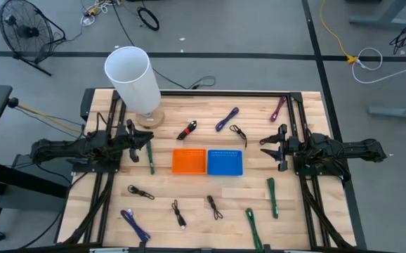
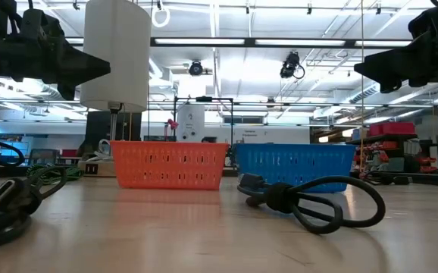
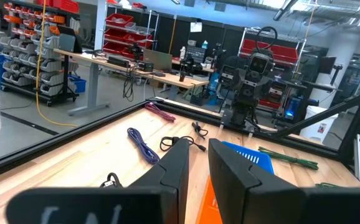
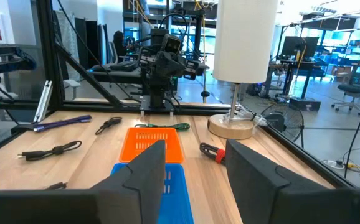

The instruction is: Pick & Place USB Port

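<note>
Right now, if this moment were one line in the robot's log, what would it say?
left gripper: open, raised, holding nothing | right gripper: open, raised, holding nothing | orange basket beside blue basket | cables scattered on table

Two rectangular plastic mesh baskets are counted on the wooden table, one orange basket [image 1: 189, 161] and one blue basket [image 1: 225, 161]. One white cylindrical lamp on a round wooden base [image 1: 134, 79] is seen. Eleven cables are counted in all: four black coiled cables [image 1: 140, 191] [image 1: 179, 213] [image 1: 213, 206] [image 1: 238, 131], three green cables [image 1: 272, 195] [image 1: 253, 226] [image 1: 151, 156], two purple-blue cables [image 1: 226, 118] [image 1: 135, 225], one magenta cable [image 1: 279, 109] and one red-and-black cable [image 1: 187, 130]. Two dark robot arms [image 1: 62, 149] [image 1: 350, 149] are counted.
</note>
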Robot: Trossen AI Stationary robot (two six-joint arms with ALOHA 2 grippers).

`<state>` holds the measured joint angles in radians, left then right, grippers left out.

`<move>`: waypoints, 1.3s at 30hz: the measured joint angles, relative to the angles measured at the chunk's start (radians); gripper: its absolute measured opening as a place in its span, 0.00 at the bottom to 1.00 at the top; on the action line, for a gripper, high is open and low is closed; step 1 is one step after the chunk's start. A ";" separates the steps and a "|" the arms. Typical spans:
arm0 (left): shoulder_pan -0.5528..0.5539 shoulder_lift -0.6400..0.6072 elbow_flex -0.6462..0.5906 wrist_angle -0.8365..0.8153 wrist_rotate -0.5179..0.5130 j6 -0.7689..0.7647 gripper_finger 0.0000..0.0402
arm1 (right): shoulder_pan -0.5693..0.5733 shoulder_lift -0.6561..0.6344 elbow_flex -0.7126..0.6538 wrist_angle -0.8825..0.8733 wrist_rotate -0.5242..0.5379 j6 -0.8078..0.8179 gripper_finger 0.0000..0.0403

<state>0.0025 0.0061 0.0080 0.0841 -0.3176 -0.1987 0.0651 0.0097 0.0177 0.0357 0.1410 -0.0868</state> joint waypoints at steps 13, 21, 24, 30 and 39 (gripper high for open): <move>0.000 0.001 0.000 0.009 -0.019 -0.110 0.17 | 0.000 0.000 0.000 0.000 0.000 0.000 0.42; 0.000 0.027 0.001 -0.022 0.072 0.008 0.17 | 0.000 0.000 0.000 0.000 0.000 0.000 0.42; 0.000 0.035 0.001 -0.027 0.090 0.052 0.17 | 0.000 0.000 0.000 0.000 0.000 0.000 0.42; 0.000 0.041 0.001 -0.029 0.099 0.086 0.17 | 0.000 0.000 0.000 0.000 0.000 0.000 0.42; 0.000 0.047 0.001 -0.046 0.136 0.051 0.17 | 0.000 0.000 0.000 0.000 0.000 0.000 0.42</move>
<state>0.0025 0.0533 0.0090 0.0379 -0.1817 -0.1479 0.0650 0.0097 0.0177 0.0357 0.1411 -0.0872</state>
